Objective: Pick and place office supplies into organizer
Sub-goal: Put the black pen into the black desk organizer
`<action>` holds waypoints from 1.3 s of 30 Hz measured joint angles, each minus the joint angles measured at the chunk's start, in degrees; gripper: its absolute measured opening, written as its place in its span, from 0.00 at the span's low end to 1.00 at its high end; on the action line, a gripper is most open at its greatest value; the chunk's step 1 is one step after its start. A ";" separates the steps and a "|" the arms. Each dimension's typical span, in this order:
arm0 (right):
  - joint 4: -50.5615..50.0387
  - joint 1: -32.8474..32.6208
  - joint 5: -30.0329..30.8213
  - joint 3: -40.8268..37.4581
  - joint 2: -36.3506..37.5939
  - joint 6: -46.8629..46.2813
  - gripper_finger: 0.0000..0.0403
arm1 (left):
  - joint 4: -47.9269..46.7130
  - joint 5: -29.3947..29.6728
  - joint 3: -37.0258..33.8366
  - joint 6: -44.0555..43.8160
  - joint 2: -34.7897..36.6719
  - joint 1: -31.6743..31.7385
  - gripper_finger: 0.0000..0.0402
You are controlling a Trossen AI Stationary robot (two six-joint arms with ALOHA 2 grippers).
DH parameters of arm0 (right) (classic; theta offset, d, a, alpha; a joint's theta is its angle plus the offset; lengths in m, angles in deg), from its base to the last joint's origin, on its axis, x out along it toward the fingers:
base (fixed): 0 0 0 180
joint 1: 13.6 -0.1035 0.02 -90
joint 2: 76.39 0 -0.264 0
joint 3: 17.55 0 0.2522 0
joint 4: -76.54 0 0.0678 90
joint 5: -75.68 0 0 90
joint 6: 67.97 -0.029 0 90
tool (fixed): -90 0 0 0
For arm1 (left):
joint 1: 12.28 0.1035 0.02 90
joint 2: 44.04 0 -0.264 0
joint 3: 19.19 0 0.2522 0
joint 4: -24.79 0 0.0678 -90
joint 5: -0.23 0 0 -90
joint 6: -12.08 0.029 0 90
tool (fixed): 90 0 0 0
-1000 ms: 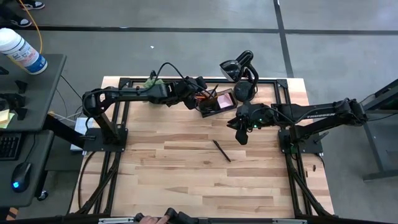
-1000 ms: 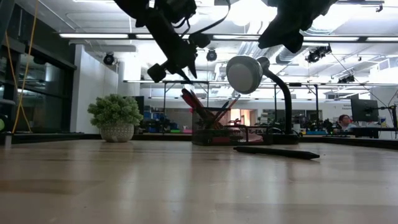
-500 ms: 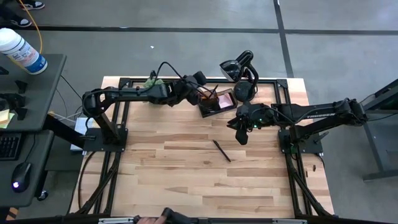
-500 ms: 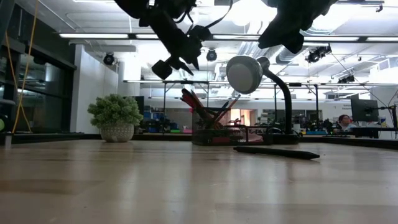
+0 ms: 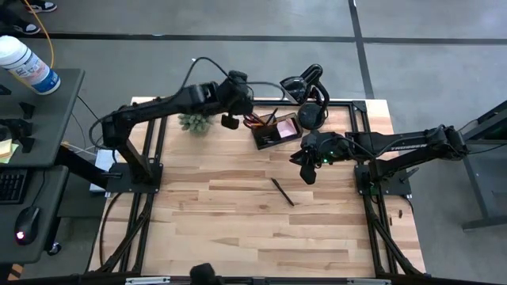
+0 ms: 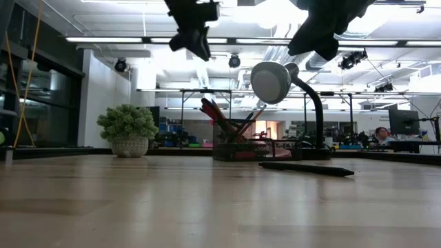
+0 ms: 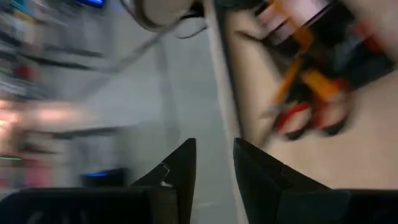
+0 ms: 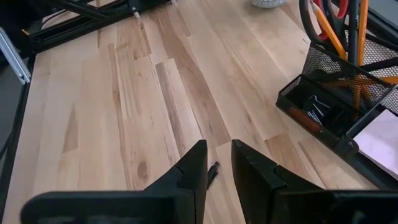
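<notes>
Pen (image 5: 282,191), loose on tabletop (image 5: 222,222): may be nudged and rolled if missed by narrow-gapped, empty right hand (image 5: 306,176).

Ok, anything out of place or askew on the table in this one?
One black pen lies loose on the bare wood, apart from the organizer that already holds the scissors, pencils and sticky pad. Nothing looks spilled or damaged.

A grey floor (image 5: 238,55) crossed by dark lines is seen around the wooden table (image 5: 238,214). A side desk (image 5: 36,170) carrying a white bottle (image 5: 28,65) is placed alongside. Long ceiling lights (image 6: 110,40) and distant workbenches (image 6: 386,148) are shown beyond.
</notes>
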 joint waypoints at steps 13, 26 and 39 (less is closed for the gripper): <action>-0.78 -0.65 -2.03 0.00 0.00 -5.11 0.17 | -18.56 -21.55 1.22 -21.82 0.30 4.82 0.24; -1.99 -8.86 -2.68 0.00 -8.03 -21.41 0.17 | -18.44 -18.99 1.22 -23.88 0.65 -5.61 0.17; -1.16 -12.04 4.14 0.00 -19.18 -27.40 0.17 | -19.07 -14.42 1.20 -31.85 0.74 -16.73 0.00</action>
